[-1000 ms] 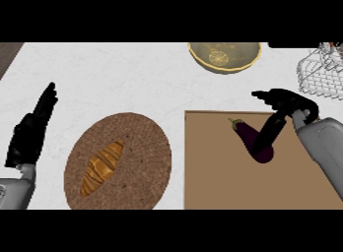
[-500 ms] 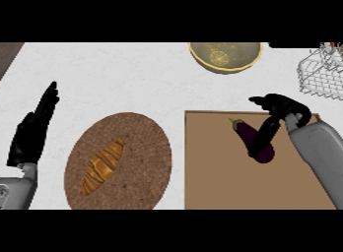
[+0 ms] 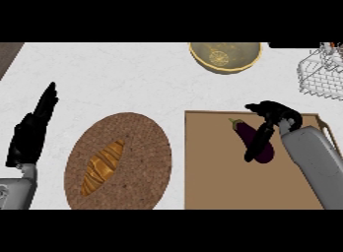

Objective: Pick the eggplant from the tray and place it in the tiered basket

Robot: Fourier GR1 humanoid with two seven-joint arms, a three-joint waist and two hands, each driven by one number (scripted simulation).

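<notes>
Dark purple eggplant (image 3: 267,153) lies on the brown rectangular tray (image 3: 218,172), on the white surface (image 3: 116,78). Right hand (image 3: 280,114) is over its middle; fingers (image 3: 258,142) extended along it, thumb spread, not clenched. Left hand (image 3: 32,133) rests released at left. Wire tiered basket (image 3: 327,76) stands well apart.

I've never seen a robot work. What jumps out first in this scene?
The dark purple eggplant on the brown tray at right draws the eye, with the robot's black right hand set over it. Left of it lies a round woven plate holding a golden pastry, and the left hand rests open near the left edge. A wire basket stands at the top right.
</notes>
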